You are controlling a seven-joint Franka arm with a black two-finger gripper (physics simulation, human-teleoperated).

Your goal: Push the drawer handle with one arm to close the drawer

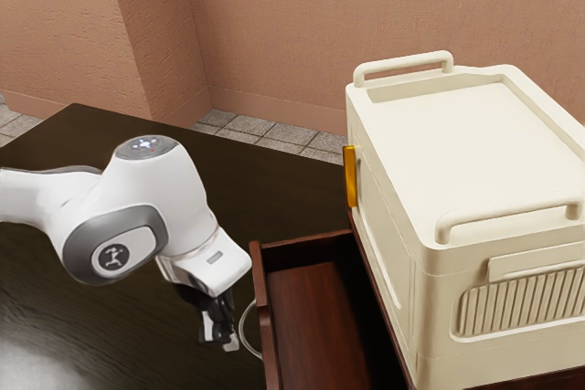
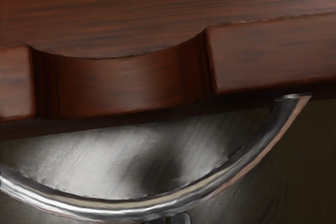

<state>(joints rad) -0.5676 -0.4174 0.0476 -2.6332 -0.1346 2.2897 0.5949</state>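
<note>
The drawer (image 1: 265, 321) stands open, well apart from the tabletop's (image 1: 137, 130) far corner. Its handle (image 1: 241, 325) — long axis along the drawer's front edge — bows outward toward the gripper (image 1: 219, 342), just beside it; clenched or released, I cannot tell.

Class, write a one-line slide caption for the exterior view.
A white robot arm holds its black gripper beside the curved metal handle of an open wooden drawer, near a cream case.
</note>
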